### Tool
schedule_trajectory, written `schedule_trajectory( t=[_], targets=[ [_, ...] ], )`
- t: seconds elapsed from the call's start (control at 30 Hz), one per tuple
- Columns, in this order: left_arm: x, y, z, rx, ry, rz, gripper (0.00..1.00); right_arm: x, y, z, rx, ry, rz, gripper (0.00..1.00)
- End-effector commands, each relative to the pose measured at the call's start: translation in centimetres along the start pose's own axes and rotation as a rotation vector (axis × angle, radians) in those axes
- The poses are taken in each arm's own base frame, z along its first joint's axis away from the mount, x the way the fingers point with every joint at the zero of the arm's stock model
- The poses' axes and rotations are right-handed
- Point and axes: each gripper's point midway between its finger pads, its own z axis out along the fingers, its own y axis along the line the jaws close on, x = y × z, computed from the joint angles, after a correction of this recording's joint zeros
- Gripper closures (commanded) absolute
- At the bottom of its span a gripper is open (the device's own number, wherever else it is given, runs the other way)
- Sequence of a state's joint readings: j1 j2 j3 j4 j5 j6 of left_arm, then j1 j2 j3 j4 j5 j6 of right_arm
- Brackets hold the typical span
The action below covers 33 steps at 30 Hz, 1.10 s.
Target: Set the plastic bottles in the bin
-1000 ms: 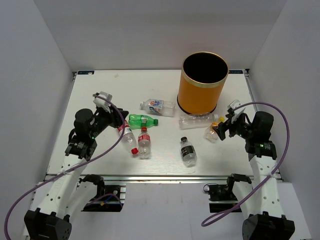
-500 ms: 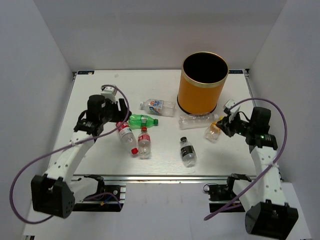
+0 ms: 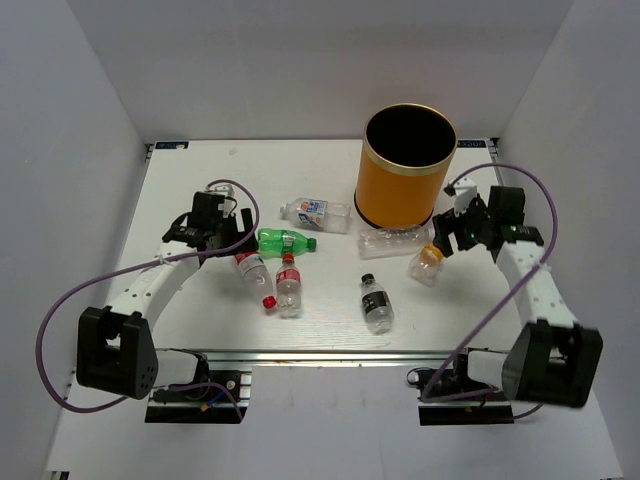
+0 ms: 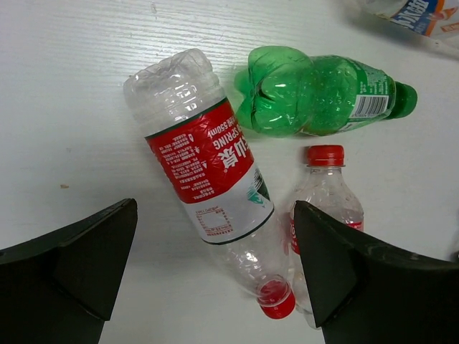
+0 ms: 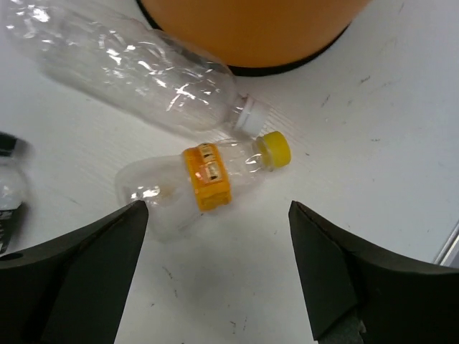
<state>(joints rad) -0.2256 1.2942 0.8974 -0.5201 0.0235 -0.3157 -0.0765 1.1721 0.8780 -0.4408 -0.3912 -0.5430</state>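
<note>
The orange bin stands at the back right, its black inside facing up. Several plastic bottles lie on the table. My left gripper hovers open over a red-labelled bottle; its fingers straddle the labelled body and touch nothing. Beside it lie a green bottle and a red-capped clear bottle. My right gripper is open above an orange-labelled, yellow-capped bottle, next to a clear white-capped bottle at the bin's foot.
A blue-and-white-labelled bottle lies left of the bin, and a black-capped bottle lies toward the front centre. White walls close in the table on the left, back and right. The table's front edge runs by the arm bases.
The left gripper has opened and its wrist has swung down over the red-labelled bottle. The right wrist has moved back toward the bin. No bottle has moved.
</note>
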Motion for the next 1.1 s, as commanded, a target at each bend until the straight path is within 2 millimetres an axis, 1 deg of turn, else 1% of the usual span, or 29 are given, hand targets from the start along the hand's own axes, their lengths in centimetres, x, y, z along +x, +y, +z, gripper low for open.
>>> schedule_trajectory(
  t=[0.0,0.03,0.07,0.1,0.13,0.17,0.23,0.27,0.3,0.33,0.4,0.47,0.5,0.63,0.7,0.77,0.83,0.87,0.9,1.0,1.03,1.07],
  targets=[
    [-1.5,-0.2,-1.0,-0.016,-0.045,-0.015,0.00,1.1,-1.6,1.2,0.029,0.133,0.149,0.15],
    [-1.7,-0.2,-1.2,-0.013,-0.054,-0.015,0.00,1.0,-1.6,1.5,0.031,0.124,0.146,0.15],
    [-1.8,-0.5,-1.4,0.001,-0.059,-0.015,0.00,0.9,-1.7,1.3,0.057,0.110,0.165,0.15],
    [-2.0,-0.7,-1.4,0.013,-0.065,-0.014,0.00,2.1,-1.5,1.6,0.067,0.130,0.182,0.10],
    [-2.1,-1.0,-1.7,0.028,-0.069,-0.014,0.00,1.7,-2.0,1.8,0.096,0.105,0.188,0.10],
    [-2.3,-1.0,-1.7,0.031,-0.078,-0.013,0.00,1.7,-1.9,2.0,0.098,0.100,0.231,0.10],
    [-2.4,-1.2,-1.9,0.042,-0.084,-0.013,0.00,2.1,-0.5,2.5,0.035,0.123,0.308,0.10],
    [-2.3,-1.4,-1.9,0.052,-0.080,-0.012,0.00,2.9,-0.2,3.0,0.025,0.155,0.347,0.10],
    [-2.5,-1.5,-2.2,0.056,-0.090,-0.012,0.00,2.7,0.4,3.1,-0.012,0.152,0.369,0.10],
    [-2.5,-1.5,-2.2,0.056,-0.091,-0.012,0.00,3.1,0.8,3.4,-0.019,0.164,0.402,0.10],
    [-2.9,-1.6,-2.4,0.062,-0.108,-0.011,0.00,3.5,0.7,3.8,0.002,0.176,0.436,0.10],
    [-2.8,-1.8,-2.5,0.071,-0.105,-0.011,0.00,4.0,0.7,4.2,0.018,0.184,0.441,0.10],
    [-2.8,-1.8,-2.5,0.071,-0.105,-0.011,0.00,4.7,1.0,4.5,0.020,0.207,0.458,0.10],
    [-2.8,-1.9,-2.5,0.079,-0.102,-0.010,0.00,5.6,1.5,5.2,0.030,0.221,0.500,0.10],
    [-2.9,-2.0,-2.7,0.082,-0.111,-0.010,0.00,5.7,1.5,5.6,0.045,0.210,0.507,0.10],
    [-2.5,-1.9,-2.6,0.079,-0.102,-0.010,0.00,5.8,1.4,6.1,0.059,0.210,0.504,0.10],
    [-2.5,-1.9,-2.6,0.079,-0.102,-0.010,0.00,6.4,1.6,6.4,0.062,0.238,0.503,0.10],
    [-2.5,-1.9,-2.6,0.079,-0.102,-0.010,0.00,7.1,1.3,6.7,0.083,0.264,0.504,0.10],
    [-2.8,-1.9,-2.6,0.082,-0.111,-0.010,0.00,7.5,1.4,6.7,0.084,0.282,0.505,0.10],
    [-2.8,-2.8,-2.7,0.133,-0.107,0.014,0.00,8.8,1.2,6.6,0.112,0.333,0.489,0.10],
    [-3.0,-3.3,-2.8,0.164,-0.113,0.027,0.00,9.1,1.1,6.5,0.114,0.344,0.476,0.10],
    [-2.7,-4.5,-3.0,0.233,-0.102,0.044,0.00,9.5,1.1,6.4,0.123,0.361,0.471,0.10]
  ],
)
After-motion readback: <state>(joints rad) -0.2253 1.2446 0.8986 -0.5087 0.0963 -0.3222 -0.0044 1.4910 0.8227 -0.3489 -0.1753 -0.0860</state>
